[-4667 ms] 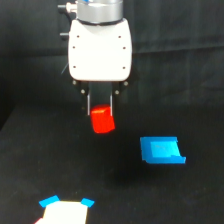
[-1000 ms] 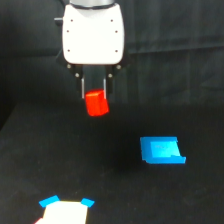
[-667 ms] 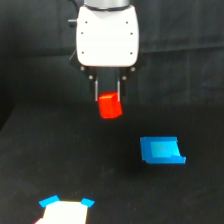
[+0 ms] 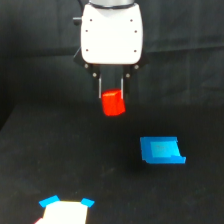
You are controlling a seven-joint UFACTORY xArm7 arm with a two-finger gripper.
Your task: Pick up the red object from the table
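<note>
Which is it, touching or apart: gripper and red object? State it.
Touching. The exterior view shows the gripper fingers closed against the red object, holding it above the table.

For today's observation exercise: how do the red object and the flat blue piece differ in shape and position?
The red object is a stubby block, while the blue piece is flat and wider. The red object is held between the gripper fingers above the table; the blue piece lies on the table, lower and toward the exterior view's right. Both are brightly coloured and plain.

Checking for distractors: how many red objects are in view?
2: the red object, held between the pincer fingers above the table, and another partly in view at the bottom-left edge. The white piece there could conceal another.
</note>
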